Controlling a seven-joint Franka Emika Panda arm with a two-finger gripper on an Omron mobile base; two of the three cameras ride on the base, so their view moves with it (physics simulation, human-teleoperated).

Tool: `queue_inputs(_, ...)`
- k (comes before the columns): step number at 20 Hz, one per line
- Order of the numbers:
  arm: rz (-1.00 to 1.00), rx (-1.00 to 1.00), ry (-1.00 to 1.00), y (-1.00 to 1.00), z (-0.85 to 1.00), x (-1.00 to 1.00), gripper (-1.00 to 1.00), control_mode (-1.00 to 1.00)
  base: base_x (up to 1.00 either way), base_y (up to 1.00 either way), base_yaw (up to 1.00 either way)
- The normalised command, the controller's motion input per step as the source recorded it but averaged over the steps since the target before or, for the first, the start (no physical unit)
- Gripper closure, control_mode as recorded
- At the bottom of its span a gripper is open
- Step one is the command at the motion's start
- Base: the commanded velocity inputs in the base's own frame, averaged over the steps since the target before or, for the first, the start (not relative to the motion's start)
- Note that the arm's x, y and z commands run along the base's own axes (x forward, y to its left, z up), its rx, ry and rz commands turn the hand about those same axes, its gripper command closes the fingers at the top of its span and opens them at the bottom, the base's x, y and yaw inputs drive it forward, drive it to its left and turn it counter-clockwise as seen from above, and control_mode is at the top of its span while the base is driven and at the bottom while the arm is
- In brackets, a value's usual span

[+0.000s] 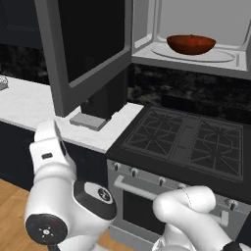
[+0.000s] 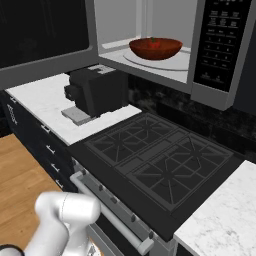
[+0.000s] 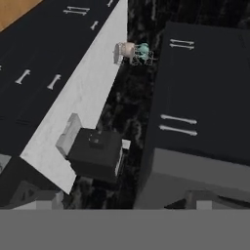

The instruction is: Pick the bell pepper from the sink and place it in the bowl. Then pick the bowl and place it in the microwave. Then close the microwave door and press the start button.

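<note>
Left base view: the bowl (image 1: 191,44) sits on the turntable (image 1: 193,53) inside the microwave (image 1: 196,34), at 1 o'clock. A dark nub at its rim is probably the pepper's stem. The door (image 1: 83,49) stands swung wide at 11 o'clock, over a dark appliance (image 1: 103,100) on the counter (image 1: 34,105). The stove (image 1: 186,142) lies at 3 o'clock.

Right base view: the pepper (image 2: 154,43) shows red inside the bowl (image 2: 156,48), at 12 o'clock. The control panel (image 2: 220,45) sits at 1 o'clock. Open counter lies left of the stove (image 2: 160,160).

Hand view: the appliance (image 3: 95,154) at 7 o'clock, a pale counter strip (image 3: 85,93) with a wire rack (image 3: 134,52) at its far end. The claw's jaws stand wide, holding nothing.
</note>
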Motion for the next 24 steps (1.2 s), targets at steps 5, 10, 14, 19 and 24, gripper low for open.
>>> queue_inputs(5, -0.03, -0.01, 0.00, 0.52, -0.14, 0.66, -1.00, -1.00, 0.00, 0.00, 0.00)
queue_inputs(10, -0.10, 0.00, 0.00, 0.29, -0.11, 0.56, -1.00, -1.00, 0.00, 0.00, 0.00)
queue_inputs(14, -0.18, 0.00, -0.01, 0.22, -0.05, 0.44, -1.00, -1.00, 0.00, 0.00, 0.00)
queue_inputs(19, -0.15, 0.00, -0.07, 0.06, 0.00, 0.18, -1.00, -1.00, 0.00, 0.00, 0.00)
queue_inputs(24, 0.00, 0.02, -0.16, -0.23, 0.15, -0.01, -1.00, -1.00, 0.00, 0.00, 0.00)
